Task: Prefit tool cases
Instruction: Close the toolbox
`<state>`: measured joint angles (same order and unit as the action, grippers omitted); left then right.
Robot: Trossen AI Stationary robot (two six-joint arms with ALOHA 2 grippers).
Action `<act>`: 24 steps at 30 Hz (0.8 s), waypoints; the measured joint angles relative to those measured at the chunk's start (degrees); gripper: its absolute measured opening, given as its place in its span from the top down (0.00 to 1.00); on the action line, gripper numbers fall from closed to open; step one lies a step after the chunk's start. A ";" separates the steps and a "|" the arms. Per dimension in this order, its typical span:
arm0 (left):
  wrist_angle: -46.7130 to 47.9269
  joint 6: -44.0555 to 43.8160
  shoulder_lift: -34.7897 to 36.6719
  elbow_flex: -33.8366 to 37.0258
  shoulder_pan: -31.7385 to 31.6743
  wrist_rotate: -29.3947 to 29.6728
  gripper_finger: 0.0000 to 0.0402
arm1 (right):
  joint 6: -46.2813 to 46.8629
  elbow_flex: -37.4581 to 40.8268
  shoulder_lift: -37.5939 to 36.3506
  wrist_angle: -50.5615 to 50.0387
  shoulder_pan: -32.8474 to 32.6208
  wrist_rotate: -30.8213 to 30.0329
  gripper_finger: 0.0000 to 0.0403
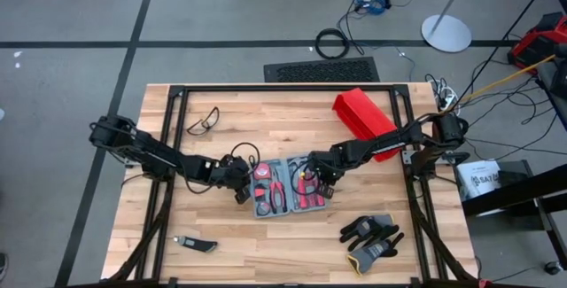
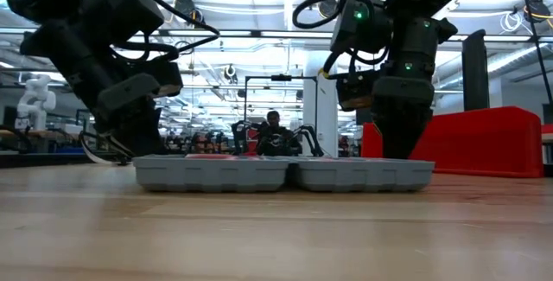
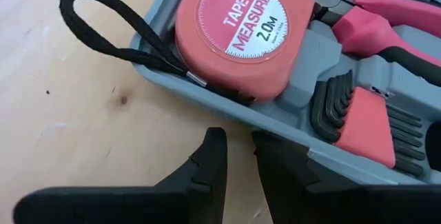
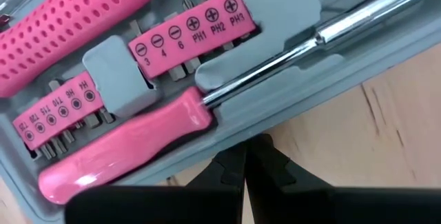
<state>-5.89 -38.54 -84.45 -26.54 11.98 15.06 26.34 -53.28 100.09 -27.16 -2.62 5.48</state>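
The tool case (image 1: 286, 187) lies wide open mid-table (image 1: 292, 244), pink tools showing, both arms low on it. The left claw (image 3: 238, 156) sits at the outer wall by the tape measure (image 3: 241, 34), fingers a narrow gap apart, gripping nothing. The right claw (image 4: 246, 160) is pressed together at the opposite edge beside the pink screwdriver (image 4: 207, 114), the red bin (image 1: 361, 111) behind it.

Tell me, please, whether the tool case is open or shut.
Open: the tool case lies spread flat, both halves showing tools, such as the tape measure and screwdriver.
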 joint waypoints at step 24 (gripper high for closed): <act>3.01 1.43 7.72 -0.88 -0.01 2.03 0.79 | -0.22 -1.17 0.13 -0.98 -0.12 0.75 1.00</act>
<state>-2.87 -37.12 -76.73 -27.42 11.97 17.09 26.11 -54.44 100.22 -28.14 -2.74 6.23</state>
